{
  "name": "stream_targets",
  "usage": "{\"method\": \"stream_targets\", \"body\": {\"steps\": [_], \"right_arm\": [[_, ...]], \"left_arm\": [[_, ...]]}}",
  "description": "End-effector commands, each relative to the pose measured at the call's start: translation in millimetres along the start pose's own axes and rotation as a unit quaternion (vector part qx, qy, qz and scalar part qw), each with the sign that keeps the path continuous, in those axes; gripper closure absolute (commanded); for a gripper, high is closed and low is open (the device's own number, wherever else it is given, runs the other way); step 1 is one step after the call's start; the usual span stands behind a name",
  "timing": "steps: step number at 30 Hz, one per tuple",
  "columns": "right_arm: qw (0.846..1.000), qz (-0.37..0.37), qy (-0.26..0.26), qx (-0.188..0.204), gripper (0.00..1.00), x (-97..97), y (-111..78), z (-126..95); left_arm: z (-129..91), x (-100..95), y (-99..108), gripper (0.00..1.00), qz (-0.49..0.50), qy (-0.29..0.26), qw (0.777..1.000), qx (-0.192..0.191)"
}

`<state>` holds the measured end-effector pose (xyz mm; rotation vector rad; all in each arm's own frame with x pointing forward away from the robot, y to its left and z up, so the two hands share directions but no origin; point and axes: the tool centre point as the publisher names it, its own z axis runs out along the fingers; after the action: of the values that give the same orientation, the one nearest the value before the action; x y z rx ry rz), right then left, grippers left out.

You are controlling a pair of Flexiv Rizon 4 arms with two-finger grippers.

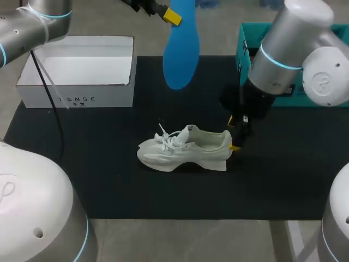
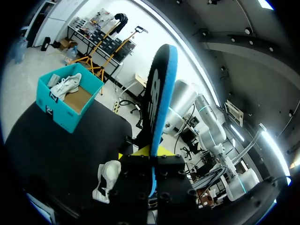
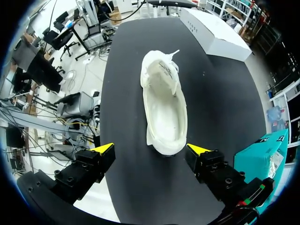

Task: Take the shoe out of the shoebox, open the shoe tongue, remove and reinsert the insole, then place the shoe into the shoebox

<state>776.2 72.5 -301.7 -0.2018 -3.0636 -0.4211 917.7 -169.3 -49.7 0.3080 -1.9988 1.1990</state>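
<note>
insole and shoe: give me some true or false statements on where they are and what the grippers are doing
1. The left gripper is shut on the blue insole, holding it above the table. True.
2. The white shoe sits inside the white shoebox. False: it lies on the black mat, apart from the box.
3. The right gripper is shut on the shoe's heel. False: it is open, with its fingers apart at either side of the heel.
4. The insole is out of the shoe. True.
</note>
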Motion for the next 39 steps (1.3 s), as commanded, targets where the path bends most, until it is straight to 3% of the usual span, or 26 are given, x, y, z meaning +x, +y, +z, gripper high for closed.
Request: {"method": "stream_targets", "body": {"steps": [1, 5, 7, 15, 19, 26, 39], "right_arm": [[1.000, 0.000, 0.000, 0.000, 0.00, 0.1, -0.3, 0.6], [1.000, 0.000, 0.000, 0.000, 0.00, 0.1, -0.3, 0.6], [1.000, 0.023, -0.001, 0.019, 0.00, -2.6, 2.5, -0.7], [0.997, 0.049, -0.011, 0.051, 0.00, -20.0, 34.1, 3.0], [0.997, 0.050, -0.015, 0.050, 0.00, -29.1, 42.8, 13.9], [0.999, 0.038, -0.029, 0.020, 0.00, -43.6, 41.6, 40.9], [0.999, 0.025, -0.003, 0.027, 0.00, -61.4, 45.4, 85.1]], "left_arm": [[0.2, 0.6, 0.6, 1.00, 0.000, -0.001, 1.000, 0.000], [0.2, 0.6, 0.6, 1.00, 0.000, -0.001, 1.000, 0.000], [0.2, 0.6, 0.6, 1.00, 0.000, -0.001, 1.000, 0.000], [0.2, 0.6, 0.6, 1.00, 0.000, -0.001, 1.000, 0.000], [0.2, 0.6, 0.6, 1.00, 0.000, -0.001, 1.000, 0.000], [0.2, 0.6, 0.6, 1.00, 0.000, -0.001, 1.000, 0.000], [0.2, 0.6, 0.6, 1.00, 0.000, -0.001, 1.000, 0.000]]}}
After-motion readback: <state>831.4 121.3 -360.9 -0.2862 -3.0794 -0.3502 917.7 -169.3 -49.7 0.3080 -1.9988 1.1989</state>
